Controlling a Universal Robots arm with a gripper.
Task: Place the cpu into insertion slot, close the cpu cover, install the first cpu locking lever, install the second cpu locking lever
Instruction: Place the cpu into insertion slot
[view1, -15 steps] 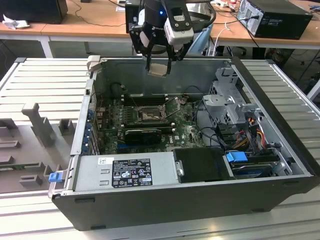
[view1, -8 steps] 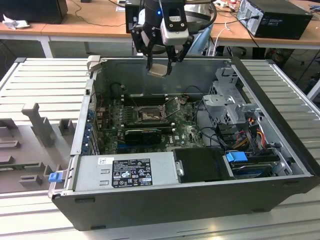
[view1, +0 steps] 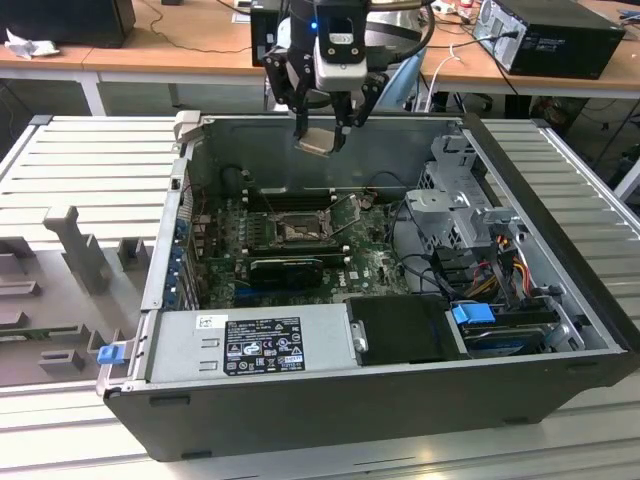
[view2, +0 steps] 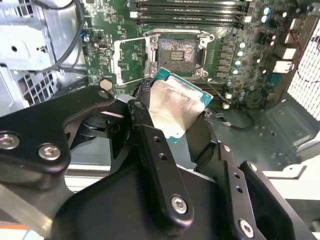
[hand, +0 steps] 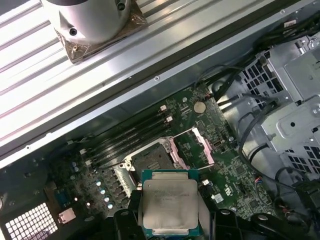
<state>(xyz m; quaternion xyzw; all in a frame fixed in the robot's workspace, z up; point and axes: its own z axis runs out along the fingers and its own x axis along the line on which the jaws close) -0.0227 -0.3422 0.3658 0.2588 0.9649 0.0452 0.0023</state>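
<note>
My gripper (view1: 322, 138) hangs above the open computer case, shut on the cpu (view1: 317, 143), a flat square chip with a pale metal top. Both wrist views show the cpu (view2: 177, 106) (hand: 169, 202) clamped by its edges between the black fingers (view2: 149, 134). Below it on the green board lies the insertion slot (view2: 176, 51) (hand: 149, 160) (view1: 297, 229), dark, uncovered and with nothing in it. The cpu cover (view2: 131, 60) (hand: 193, 149) is swung open and stands beside the slot. The chip is well above the slot, apart from it.
The case walls (view1: 330, 128) ring the board. Long black memory slots (view2: 190, 12) run beside the socket. A black expansion card (view1: 287, 269) lies near it. A power supply (view1: 250, 345) sits in front, with a drive cage (view1: 462, 200) and cables on the exterior view's right.
</note>
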